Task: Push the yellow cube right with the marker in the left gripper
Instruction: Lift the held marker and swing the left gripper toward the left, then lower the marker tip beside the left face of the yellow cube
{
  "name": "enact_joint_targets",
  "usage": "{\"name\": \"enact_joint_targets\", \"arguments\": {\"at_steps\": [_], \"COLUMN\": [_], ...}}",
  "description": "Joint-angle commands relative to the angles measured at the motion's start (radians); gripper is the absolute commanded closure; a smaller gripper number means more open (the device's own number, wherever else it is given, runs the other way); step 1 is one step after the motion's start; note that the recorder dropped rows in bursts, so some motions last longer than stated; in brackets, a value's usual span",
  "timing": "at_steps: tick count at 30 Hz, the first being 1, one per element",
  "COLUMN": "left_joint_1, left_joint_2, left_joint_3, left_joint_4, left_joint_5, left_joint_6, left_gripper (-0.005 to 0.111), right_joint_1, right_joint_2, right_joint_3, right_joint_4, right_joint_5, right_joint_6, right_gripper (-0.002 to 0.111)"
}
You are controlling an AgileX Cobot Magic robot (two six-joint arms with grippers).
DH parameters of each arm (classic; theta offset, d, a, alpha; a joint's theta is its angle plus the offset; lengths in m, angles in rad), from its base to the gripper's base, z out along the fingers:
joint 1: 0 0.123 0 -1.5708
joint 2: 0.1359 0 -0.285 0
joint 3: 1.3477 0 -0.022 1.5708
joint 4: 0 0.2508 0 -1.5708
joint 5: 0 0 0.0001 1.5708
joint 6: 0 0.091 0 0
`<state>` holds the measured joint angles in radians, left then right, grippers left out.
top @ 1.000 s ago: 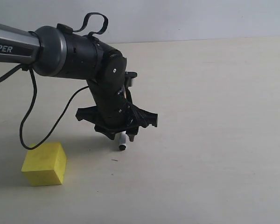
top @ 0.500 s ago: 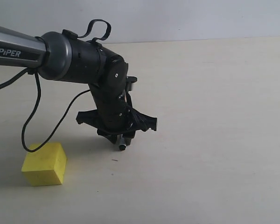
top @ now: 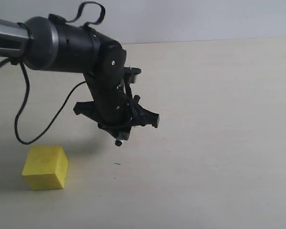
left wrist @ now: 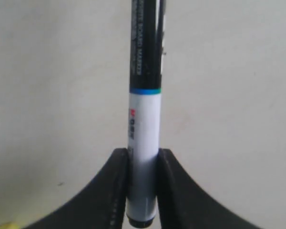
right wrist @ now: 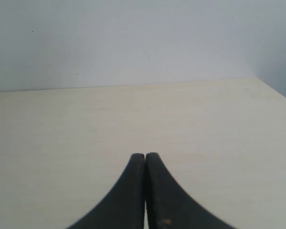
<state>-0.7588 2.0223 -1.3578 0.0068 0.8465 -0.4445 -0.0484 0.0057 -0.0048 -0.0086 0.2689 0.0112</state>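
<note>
Background: pale cream matte tabletop (top: 219,143) fills most of the exterior view, meeting a plain grey-white wall (top: 205,19) along a straight edge at the back.

Largest item: thick black-and-grey cylindrical left arm (top: 62,45), entering from the left of the exterior view and bending downward at the wrist. A thin black cable (top: 24,124) hangs from it in a loop above the table.

Left gripper (top: 120,132), black, two-jaw: points down toward the table, roughly mid-left of the exterior view. Jaws clamped on a slim marker; the left wrist view shows both curved fingers pressed against the barrel on either side.

Right gripper (right wrist: 145,157), black, seen only in the right wrist view: jaws pressed together, nothing between them, with bare tabletop and wall ahead.

Bright yellow matte foam-like cube (top: 45,167): sits flat on the table near the left edge of the exterior view, to the left of the left gripper and nearer the camera. Well apart from gripper and marker; no contact.

Marker (left wrist: 144,129): white labelled barrel held in the jaws, then a thin blue-green band, then a black printed section extending away. In the exterior view only its short dark end (top: 118,141) shows below the jaws, and it appears clear of the table.

Tiny dark speck (top: 116,163) on the table below the marker.
</note>
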Motion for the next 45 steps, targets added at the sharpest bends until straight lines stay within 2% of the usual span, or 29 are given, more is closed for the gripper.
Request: {"name": "enact_joint_targets", "arguments": {"at_steps": [1, 2, 5, 7, 8, 10, 11, 13, 15, 16, 18, 19, 24, 26, 29, 31, 37, 45], "left_joint_1": [0.028, 0.042, 0.121, 0.235, 0.317, 0.411, 0.479, 0.528, 0.529, 0.529, 0.529, 0.529, 0.53, 0.547, 0.597, 0.634, 0.726, 0.738], "left_joint_2": [-0.201, -0.295, -0.497, -0.644, -0.71, -0.766, -0.794, -0.798, -0.783, -0.761, -0.734, -0.71, -0.648, -0.648, -0.65, -0.65, -0.65, -0.635], "left_joint_3": [0.014, 0.06, 0.229, 0.369, 0.441, 0.515, 0.57, 0.605, 0.615, 0.615, 0.615, 0.615, 0.615, 0.615, 0.615, 0.615, 0.633, 0.718], "left_joint_4": [0.203, 0.278, 0.378, 0.397, 0.413, 0.464, 0.517, 0.575, 0.585, 0.585, 0.583, 0.585, 0.57, 0.456, 0.28, 0.248, 0.241, 0.241], "left_joint_5": [0.274, 0.364, 0.375, 0.361, 0.354, 0.356, 0.337, 0.244, 0.169, 0.14, 0.131, 0.121, 0.076, -0.026, -0.092, -0.092, -0.066, -0.136], "left_joint_6": [0.097, 0.113, 0.127, 0.189, 0.249, 0.31, 0.334, 0.355, 0.468, 0.639, 0.804, 0.94, 1.24, 1.334, 1.501, 1.569, 1.596, 1.718], "left_gripper": [0.107, 0.107, 0.107, 0.107, 0.107, 0.107, 0.107, 0.107, 0.107, 0.107, 0.107, 0.107, 0.107, 0.107, 0.107, 0.107, 0.107, 0.107], "right_joint_1": [-0.006, -0.006, -0.006, -0.006, -0.006, -0.006, -0.006, -0.006, -0.006, -0.006, -0.006, -0.006, -0.006, -0.006, -0.006, -0.006, -0.006, -0.006], "right_joint_2": [-0.006, -0.006, -0.006, -0.006, -0.006, -0.006, -0.006, -0.006, -0.006, -0.006, -0.006, -0.006, -0.006, -0.006, -0.006, -0.006, -0.006, -0.006], "right_joint_3": [0.005, 0.005, 0.005, 0.005, 0.005, 0.005, 0.005, 0.005, 0.005, 0.005, 0.005, 0.005, 0.005, 0.005, 0.005, 0.005, 0.005, 0.005], "right_joint_4": [0.002, 0.002, 0.002, 0.002, 0.002, 0.002, 0.002, 0.002, 0.002, 0.002, 0.002, 0.002, 0.002, 0.002, 0.002, 0.002, 0.002, 0.002], "right_joint_5": [-0.005, -0.005, -0.005, -0.005, -0.005, -0.005, -0.005, -0.005, -0.005, -0.005, -0.005, -0.005, -0.005, -0.005, -0.005, -0.005, -0.005, -0.005], "right_joint_6": [-0.004, -0.004, -0.004, -0.004, -0.004, -0.004, -0.004, -0.004, -0.004, -0.004, -0.004, -0.004, -0.004, -0.004, -0.004, -0.004, -0.004, -0.004], "right_gripper": [0.108, 0.108, 0.108, 0.108, 0.108, 0.108, 0.108, 0.108, 0.108, 0.108, 0.108, 0.108, 0.108, 0.108, 0.108, 0.108, 0.108, 0.108]}}
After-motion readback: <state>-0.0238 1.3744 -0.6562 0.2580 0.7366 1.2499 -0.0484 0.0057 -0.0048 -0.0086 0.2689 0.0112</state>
